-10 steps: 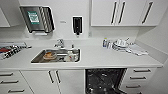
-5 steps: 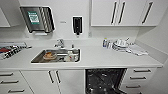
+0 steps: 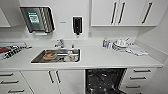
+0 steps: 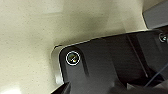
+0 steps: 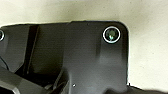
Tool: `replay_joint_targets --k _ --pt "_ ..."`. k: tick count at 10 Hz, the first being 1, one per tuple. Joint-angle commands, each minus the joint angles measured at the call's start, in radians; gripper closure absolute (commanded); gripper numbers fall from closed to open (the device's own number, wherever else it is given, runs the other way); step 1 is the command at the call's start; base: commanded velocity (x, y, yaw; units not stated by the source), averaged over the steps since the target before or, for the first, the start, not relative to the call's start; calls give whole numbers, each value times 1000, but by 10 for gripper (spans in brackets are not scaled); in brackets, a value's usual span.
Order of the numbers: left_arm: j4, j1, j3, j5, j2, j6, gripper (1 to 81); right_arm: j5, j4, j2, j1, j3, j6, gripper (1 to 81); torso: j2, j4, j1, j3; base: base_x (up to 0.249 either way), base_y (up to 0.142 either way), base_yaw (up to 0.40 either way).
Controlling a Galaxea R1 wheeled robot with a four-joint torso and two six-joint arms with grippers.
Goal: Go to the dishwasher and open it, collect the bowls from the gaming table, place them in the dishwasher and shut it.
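Straight ahead, low: dishwasher (image 3: 105, 81) stands open, dark cavity under white counter (image 3: 100, 58), right of sink (image 3: 57, 56). Pincer state: cannot tell.

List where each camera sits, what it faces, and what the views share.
Head view: high on the robot, facing forward and down at the counter, the sink and the open dishwasher; none of the robot's body appears.
Left wrist view: on the left arm, facing pale speckled floor past the dark plate.
Right wrist view: the same, with its plate over pale floor.
Shared: both wrist views show plate and floor.
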State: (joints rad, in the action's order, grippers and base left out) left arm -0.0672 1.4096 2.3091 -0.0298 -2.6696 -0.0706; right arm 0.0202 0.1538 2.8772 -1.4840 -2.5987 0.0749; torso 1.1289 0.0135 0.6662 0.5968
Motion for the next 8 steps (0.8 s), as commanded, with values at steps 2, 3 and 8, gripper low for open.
replay_joint_targets --k 2,3,8 --pt "40 21 286 44 -194 3 10 -49 7 50 6 -75 -4 10 0 0 0 0 0 0 0" --pt "41 21 327 44 -222 3 10 -55 4 70 -2 -82 -4 10 0 0 0 0 0 0 0" --pt "40 22 398 51 -297 3 10 -63 3 127 -29 -147 -1 10 0 0 0 0 0 0 0"
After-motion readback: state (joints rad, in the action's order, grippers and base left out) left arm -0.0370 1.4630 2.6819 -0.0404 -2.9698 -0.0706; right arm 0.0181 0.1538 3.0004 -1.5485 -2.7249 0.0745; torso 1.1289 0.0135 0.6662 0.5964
